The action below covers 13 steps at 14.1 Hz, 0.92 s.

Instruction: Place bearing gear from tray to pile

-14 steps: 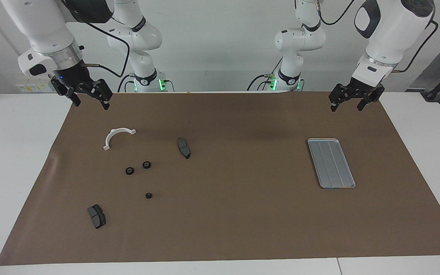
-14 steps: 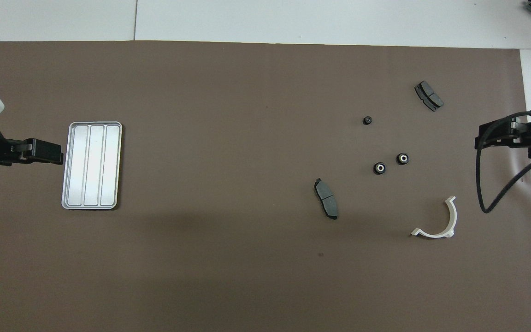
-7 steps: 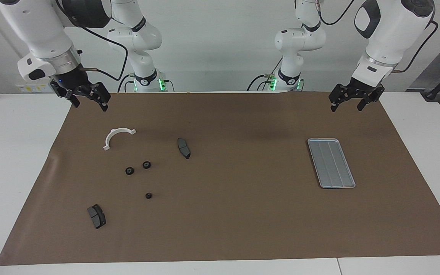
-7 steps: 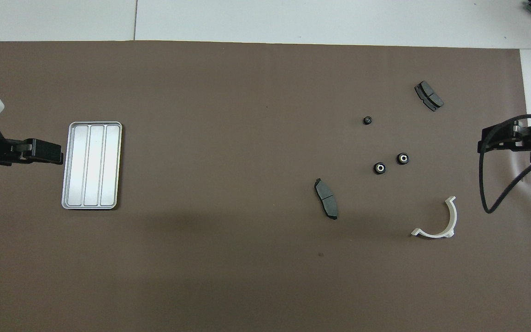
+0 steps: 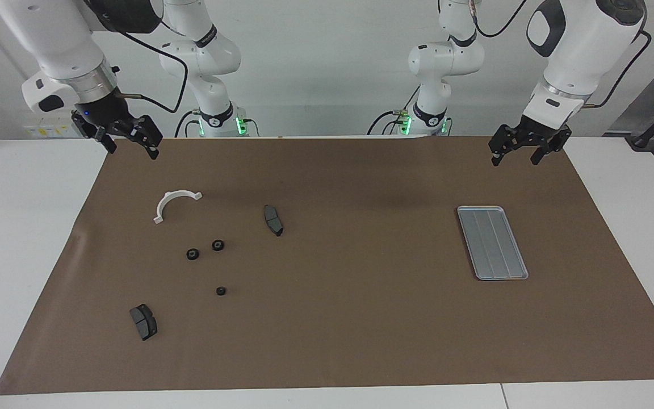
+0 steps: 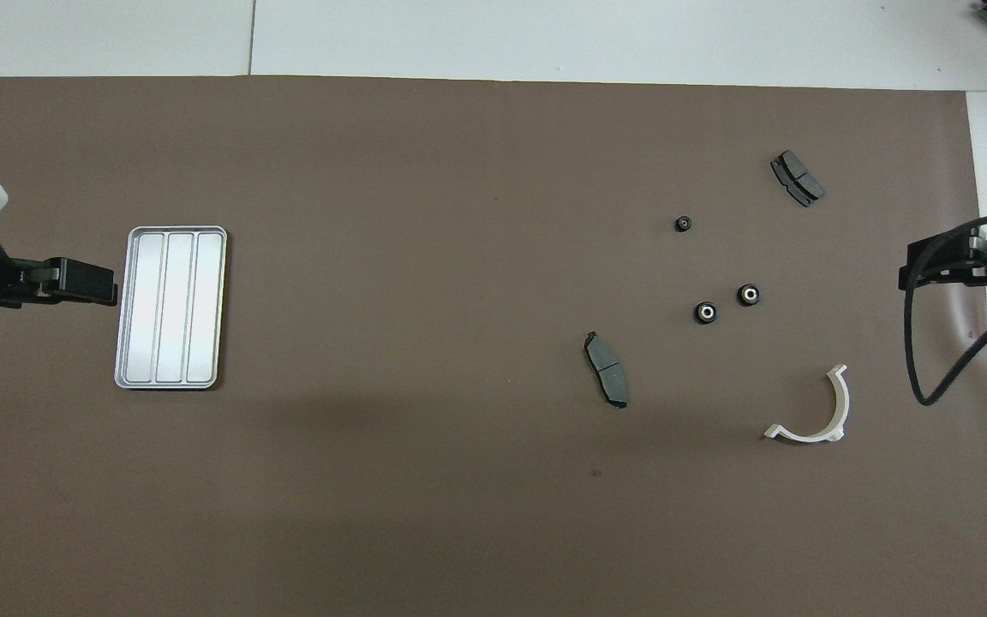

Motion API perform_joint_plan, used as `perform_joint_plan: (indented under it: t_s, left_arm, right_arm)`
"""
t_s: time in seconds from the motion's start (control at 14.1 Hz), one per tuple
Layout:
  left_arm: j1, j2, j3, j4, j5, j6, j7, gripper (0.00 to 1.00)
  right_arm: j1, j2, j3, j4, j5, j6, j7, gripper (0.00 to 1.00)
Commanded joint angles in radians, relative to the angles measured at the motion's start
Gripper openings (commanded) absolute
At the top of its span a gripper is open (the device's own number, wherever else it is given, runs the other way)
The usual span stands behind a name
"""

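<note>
The silver-grey tray (image 5: 492, 242) lies on the brown mat toward the left arm's end, with nothing on it; it also shows in the overhead view (image 6: 170, 308). Three small black bearing gears (image 5: 192, 254) (image 5: 218, 245) (image 5: 221, 291) lie on the mat among the pile: a white bracket (image 5: 175, 203) and two dark brake pads (image 5: 273, 220) (image 5: 143, 321). My left gripper (image 5: 515, 161) hangs open and empty over the mat's edge near the tray. My right gripper (image 5: 133, 152) is open and empty, raised over the mat's edge at the right arm's end.
The brown mat (image 5: 349, 318) covers most of the white table (image 5: 15, 227). The gears (image 6: 705, 313), bracket (image 6: 810, 411) and pads (image 6: 607, 369) are spread loosely toward the right arm's end. A black cable (image 6: 930, 377) hangs from the right arm.
My right gripper has drawn back a little toward the right arm's end of the table. The left arm and all parts have not moved.
</note>
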Motion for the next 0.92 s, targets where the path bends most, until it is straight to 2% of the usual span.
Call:
perform_joint_plan:
  t_s: [0.0, 0.35, 0.85]
  left_arm:
    - [0.002, -0.026, 0.002, -0.03, -0.012, 0.012, 0.001, 1.0]
    - [0.002, -0.026, 0.002, -0.03, -0.012, 0.012, 0.001, 1.0]
    - [0.002, -0.026, 0.002, -0.03, -0.012, 0.012, 0.001, 1.0]
  right_arm:
    - [-0.008, 0.004, 0.002, 0.009, -0.002, 0.002, -0.032, 1.0]
    - [-0.005, 0.004, 0.003, 0.003, -0.028, 0.039, -0.032, 1.0]
    - [-0.005, -0.005, 0.005, 0.003, -0.012, 0.026, -0.023, 1.0]
